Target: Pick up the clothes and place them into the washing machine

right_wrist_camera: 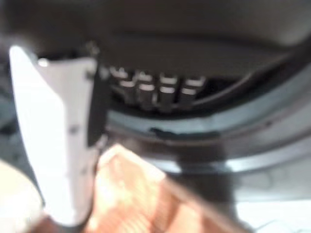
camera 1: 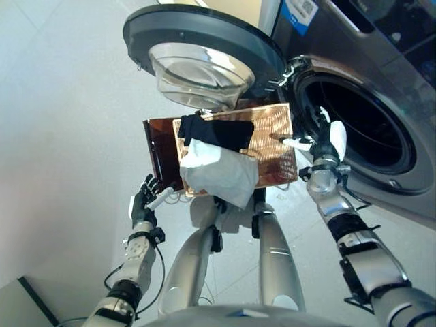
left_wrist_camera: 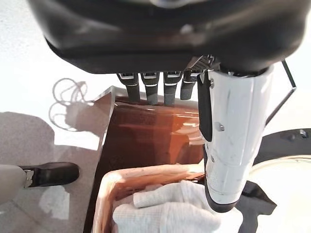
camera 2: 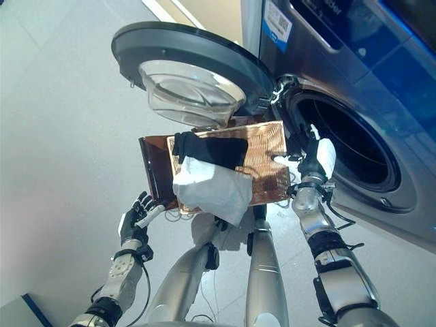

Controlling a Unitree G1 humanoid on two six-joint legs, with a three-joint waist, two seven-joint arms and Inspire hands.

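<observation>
A copper-brown basket [camera 1: 274, 129] rests on a brown stand, just left of the washing machine's round opening [camera 1: 357, 126]. A white cloth [camera 1: 218, 172] hangs over its near rim, and a black cloth [camera 1: 219, 131] lies above it. My left hand [camera 1: 144, 199] is open and empty by the basket's lower left corner. In the left wrist view its fingers [left_wrist_camera: 148, 90] hover in front of the brown stand [left_wrist_camera: 146, 141], with the thumb [left_wrist_camera: 233, 141] in front of the basket. My right hand [camera 1: 331, 144] is open and empty by the right rim, with its thumb [right_wrist_camera: 53, 131] over the basket at the drum's mouth.
The washer's door [camera 1: 204, 48] is swung open, its glass bowl just above the basket's top edge. The dark grey front panel [camera 1: 402, 61] fills the right side. Pale floor spreads to the left, with a dark blue-edged object [camera 1: 27, 294] at the lower left.
</observation>
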